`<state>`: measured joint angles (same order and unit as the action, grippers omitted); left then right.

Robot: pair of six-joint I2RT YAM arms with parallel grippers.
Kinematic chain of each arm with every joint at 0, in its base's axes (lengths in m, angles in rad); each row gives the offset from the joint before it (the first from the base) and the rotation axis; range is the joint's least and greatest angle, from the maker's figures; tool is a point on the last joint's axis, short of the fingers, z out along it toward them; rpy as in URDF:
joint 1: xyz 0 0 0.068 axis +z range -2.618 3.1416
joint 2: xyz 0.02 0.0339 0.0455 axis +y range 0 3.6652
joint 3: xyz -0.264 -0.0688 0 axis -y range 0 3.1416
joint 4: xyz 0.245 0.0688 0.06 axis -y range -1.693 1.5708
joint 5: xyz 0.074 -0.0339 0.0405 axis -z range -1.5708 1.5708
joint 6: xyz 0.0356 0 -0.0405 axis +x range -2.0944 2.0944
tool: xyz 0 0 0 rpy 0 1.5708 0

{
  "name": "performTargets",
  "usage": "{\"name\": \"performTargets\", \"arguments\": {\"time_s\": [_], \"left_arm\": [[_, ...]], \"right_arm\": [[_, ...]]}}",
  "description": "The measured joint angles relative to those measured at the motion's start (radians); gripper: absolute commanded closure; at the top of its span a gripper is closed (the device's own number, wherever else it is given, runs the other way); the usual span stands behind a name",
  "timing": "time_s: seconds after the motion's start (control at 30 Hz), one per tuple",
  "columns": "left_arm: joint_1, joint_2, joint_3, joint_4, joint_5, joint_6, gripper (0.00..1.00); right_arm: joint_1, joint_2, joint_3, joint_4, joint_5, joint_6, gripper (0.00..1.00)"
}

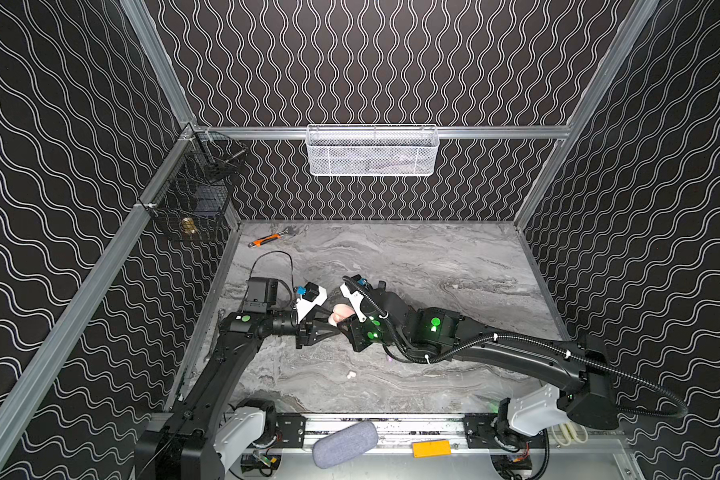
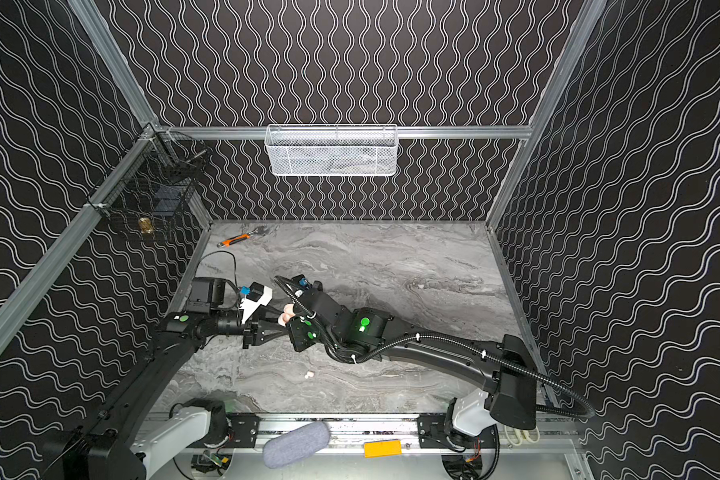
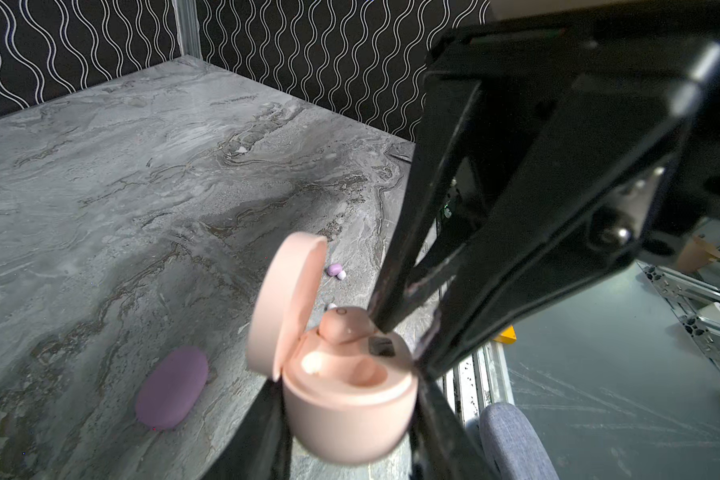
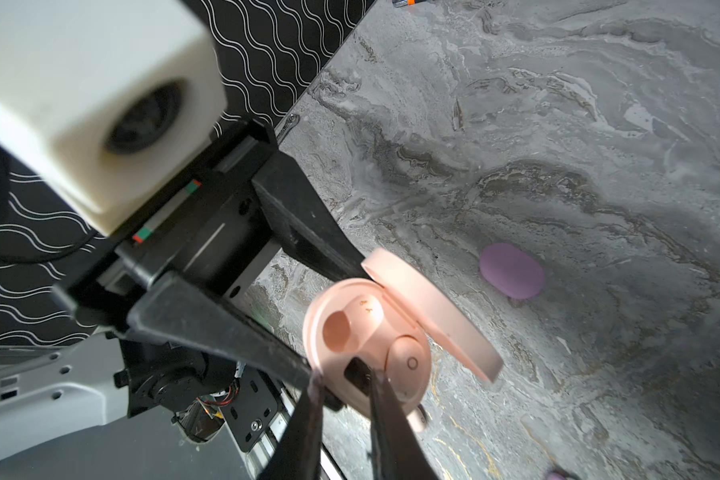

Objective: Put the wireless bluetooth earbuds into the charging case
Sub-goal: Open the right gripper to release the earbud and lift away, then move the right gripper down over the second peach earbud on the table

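Clamping the open charging case (image 3: 346,411) in my left fingers (image 3: 260,436), I judged my narrow right fingers (image 3: 412,232) could press the proud earbud (image 3: 341,326) down.

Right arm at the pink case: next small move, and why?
Probably lift the right tool straight off the pink case: one pink earbud sits in its well, beside the tips rather than between them, the other well is empty, and a pale earbud waits on the table.

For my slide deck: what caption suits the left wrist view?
Left gripper holds an open pink oval charging case, one rounded pink earbud in it, right gripper poised at its rim.
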<state>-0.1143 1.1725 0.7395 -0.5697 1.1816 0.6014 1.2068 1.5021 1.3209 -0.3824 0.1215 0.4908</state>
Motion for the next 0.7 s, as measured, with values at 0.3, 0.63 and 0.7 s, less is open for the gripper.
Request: {"name": "performTargets", "arguments": {"time_s": [0.3,0.63,0.7], "left_arm": [[0.000,0.000,0.000,0.013,0.002,0.000,0.97],[0.001,0.002,0.000,0.015,0.002,0.000,0.98],[0.001,0.006,0.000,0.016,0.002,0.000,0.98]], "right_arm": [[-0.010,-0.035,-0.008,0.007,-0.022,0.010,0.59],[-0.039,-0.121,-0.045,-0.004,0.023,0.020,0.56],[-0.054,-0.138,-0.063,-0.016,0.029,0.026,0.57]]}}
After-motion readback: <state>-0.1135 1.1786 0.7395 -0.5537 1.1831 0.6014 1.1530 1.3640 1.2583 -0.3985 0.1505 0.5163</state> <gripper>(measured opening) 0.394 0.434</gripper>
